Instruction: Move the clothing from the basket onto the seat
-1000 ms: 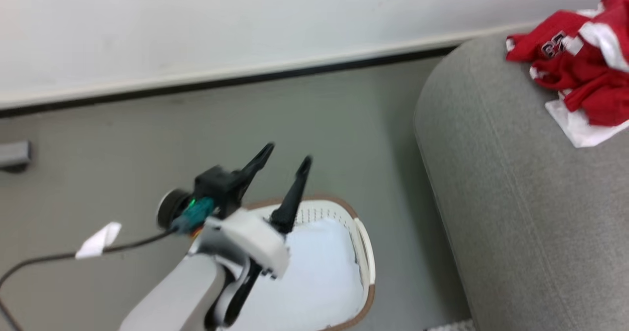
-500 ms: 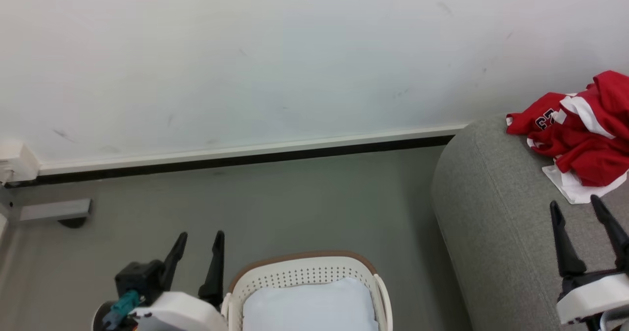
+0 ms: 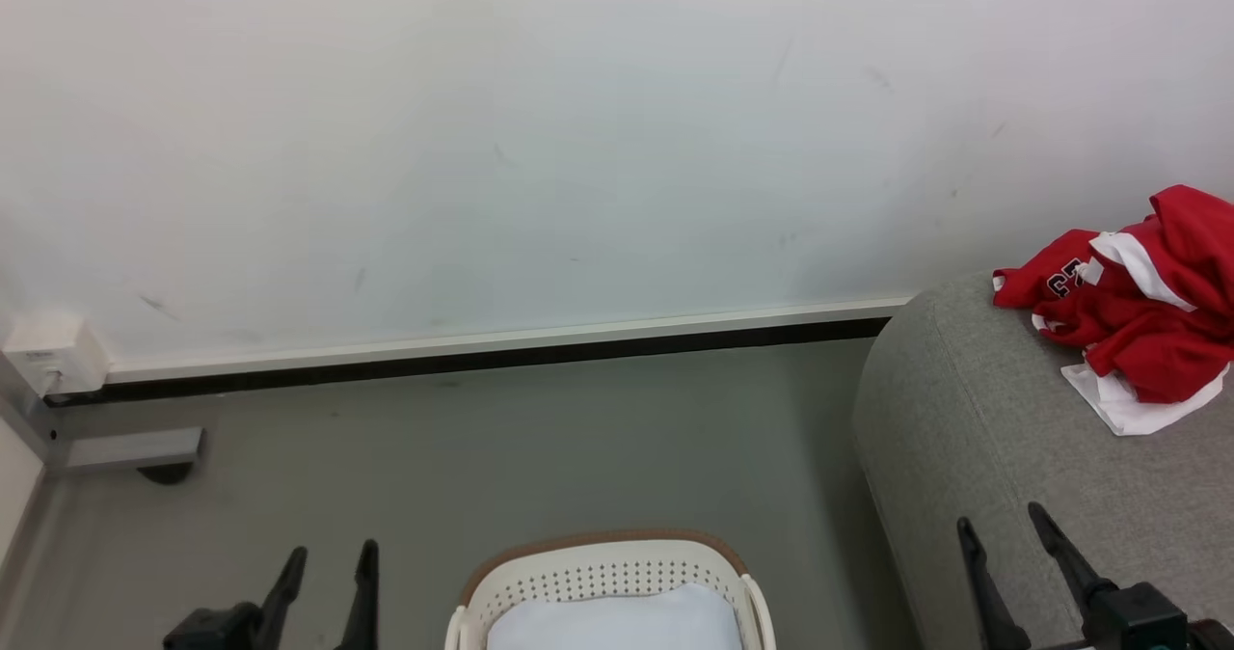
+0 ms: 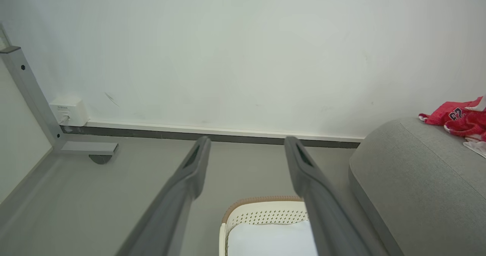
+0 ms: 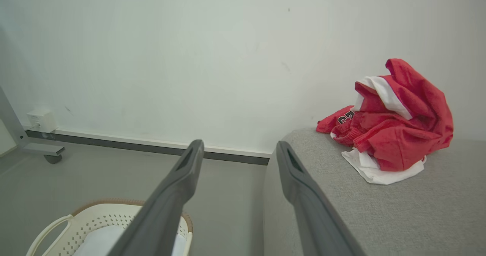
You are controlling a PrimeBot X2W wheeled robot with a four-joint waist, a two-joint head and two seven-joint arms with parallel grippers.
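The clothing [image 3: 1133,317], a crumpled red jersey with white trim, lies on the grey seat [image 3: 1003,457] at the right, near the wall; it also appears as clothing [image 5: 395,130] on the seat [image 5: 379,210] and clothing [image 4: 457,119] at the far right. The white basket [image 3: 603,578] with a brown rim sits on the floor at the bottom centre, holding a pale blue-white cushion [image 3: 617,624]. My left gripper [image 3: 326,558] stands open left of the basket. My right gripper [image 3: 1003,525] stands open over the seat's front, apart from the clothing, nothing between its fingers.
A white wall with a dark skirting strip [image 3: 482,356] runs behind everything. A grey metal frame foot [image 3: 135,449] and a white wall box [image 3: 53,353] stand at the far left. Grey floor [image 3: 530,457] lies between the basket and the wall.
The head camera has tilted up, so the whole picture shifted down. Both grippers now sit low at the picture's bottom edge, still open. The clothing lies where it was on the seat.
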